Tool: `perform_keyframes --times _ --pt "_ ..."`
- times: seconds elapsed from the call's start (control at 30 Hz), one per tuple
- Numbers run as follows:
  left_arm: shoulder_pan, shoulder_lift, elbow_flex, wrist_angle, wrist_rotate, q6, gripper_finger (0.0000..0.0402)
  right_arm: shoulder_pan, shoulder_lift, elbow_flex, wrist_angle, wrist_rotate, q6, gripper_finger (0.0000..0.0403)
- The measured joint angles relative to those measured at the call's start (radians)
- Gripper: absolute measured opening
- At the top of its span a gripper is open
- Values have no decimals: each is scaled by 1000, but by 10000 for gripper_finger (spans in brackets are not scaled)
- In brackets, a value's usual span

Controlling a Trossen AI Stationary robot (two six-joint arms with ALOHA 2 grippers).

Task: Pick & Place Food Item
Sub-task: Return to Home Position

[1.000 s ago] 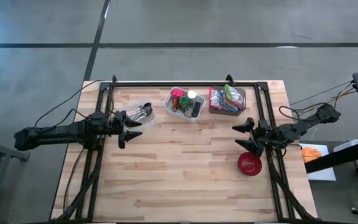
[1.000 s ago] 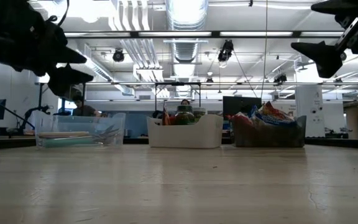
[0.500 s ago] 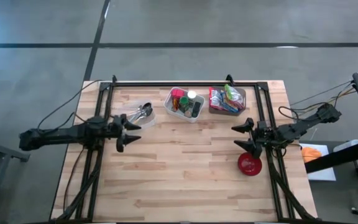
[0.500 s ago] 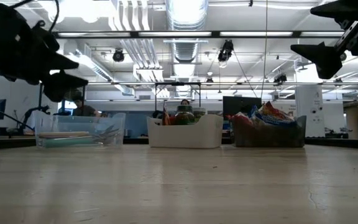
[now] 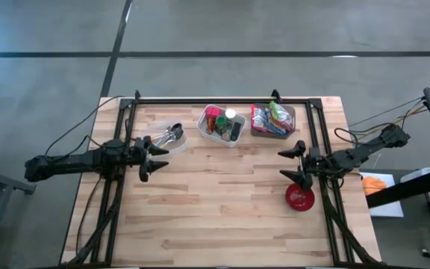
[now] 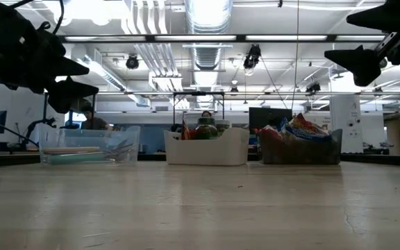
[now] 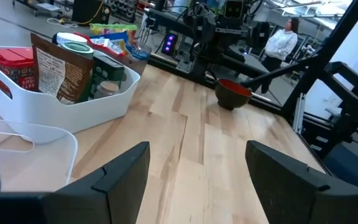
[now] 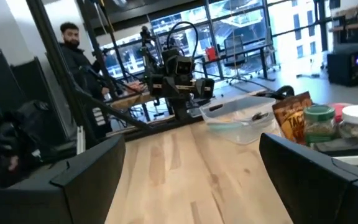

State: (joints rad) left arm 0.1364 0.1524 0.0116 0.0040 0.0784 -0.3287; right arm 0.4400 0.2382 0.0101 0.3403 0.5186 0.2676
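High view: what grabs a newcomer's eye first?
Three filled bins line the far edge of the table: a transparent bin with utensils, a white bin of food packages, and a black bin stuffed with colourful packs. A red bowl sits alone close to the right gripper. That one and the left gripper hang above the wood, jaws open and empty.

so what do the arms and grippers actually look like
Both are matte black throughout. The left arm and right arm are slim jointed tubes with bulkier joints, and thin dark cables trail from them. The left gripper and right gripper each end in two broad, wedge-shaped fingers. No markings are visible.
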Motion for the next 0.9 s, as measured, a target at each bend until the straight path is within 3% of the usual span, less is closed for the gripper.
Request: perform_keyframes --times 0.2,0.9 --pt "0 1 0 0 0 0 268 0 1 0 0 0 -65 366" --pt "0 1 0 -1 0 -1 268 0 1 0 0 -1 -61 366"
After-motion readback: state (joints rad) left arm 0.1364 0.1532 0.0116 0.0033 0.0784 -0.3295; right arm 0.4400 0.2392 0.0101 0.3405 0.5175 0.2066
